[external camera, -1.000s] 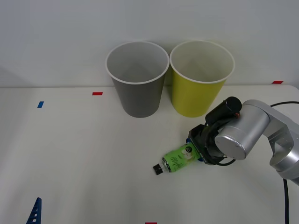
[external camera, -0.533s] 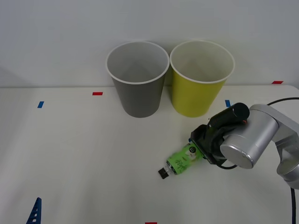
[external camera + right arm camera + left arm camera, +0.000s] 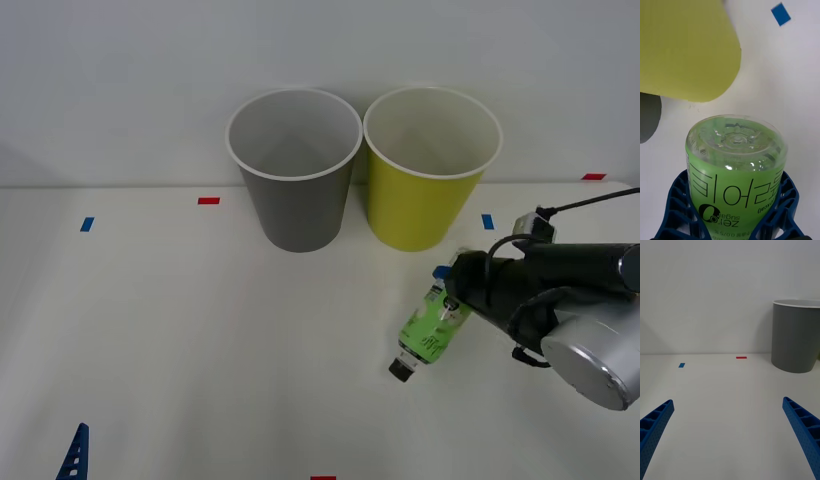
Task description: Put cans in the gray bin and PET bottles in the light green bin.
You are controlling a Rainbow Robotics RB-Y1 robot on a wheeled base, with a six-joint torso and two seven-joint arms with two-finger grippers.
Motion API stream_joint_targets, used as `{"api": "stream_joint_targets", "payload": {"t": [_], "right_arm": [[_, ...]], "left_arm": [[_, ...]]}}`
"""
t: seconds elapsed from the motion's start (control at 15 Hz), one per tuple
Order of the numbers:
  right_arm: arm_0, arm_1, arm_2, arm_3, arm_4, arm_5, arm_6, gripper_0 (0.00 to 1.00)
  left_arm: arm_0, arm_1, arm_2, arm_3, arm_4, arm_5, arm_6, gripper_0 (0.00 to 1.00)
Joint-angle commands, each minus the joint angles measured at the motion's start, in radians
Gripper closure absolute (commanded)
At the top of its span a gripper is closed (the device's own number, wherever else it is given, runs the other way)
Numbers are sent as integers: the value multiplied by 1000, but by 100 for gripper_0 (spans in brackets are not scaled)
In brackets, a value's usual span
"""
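Right gripper: low over the white table, in front of the light green bin; its 2 blue ribbed fingers were clamped on the PET bottle, one on each side of the label.
PET bottle: tilted, black cap pointing down and toward the robot, clear base toward the gripper; in the front view the cap sat at or just above the tabletop, contact could not be told. Bright green label with white and black marks.
Bottle in the right wrist view: clear base facing the camera, with the lime bin's wall beyond it.
Gray bin: upright at the far side of the table, just beside the light green bin on the robot's left; rims close together, touching could not be told.
Light green bin: upright, white rim, whitish inside.
Left gripper: raised above the table's left front, well apart from the bottle; its 2 fingers spread wide, gripping nothing, facing the back wall left of the gray bin.
Tape marks: a red one and a blue one on the table's left part, another blue one beside the lime bin.
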Motion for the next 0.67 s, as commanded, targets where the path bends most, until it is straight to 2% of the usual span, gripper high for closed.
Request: {"api": "stream_joint_targets", "payload": {"t": [0.07,0.27,0.47,0.67], "right_arm": [[135,68,-80,-140,155,-69,225,100],[219,123,-98,-235,270,-121,377,100],[259,191,-123,-321,336,-127,490,100],[276,226,-120,-331,433,-127,575,100]], "left_arm": [[0,0,0,0,0,0,0,0],[0,0,0,0,0,0,0,0],[0,0,0,0,0,0,0,0],[0,0,0,0,0,0,0,0]]}}
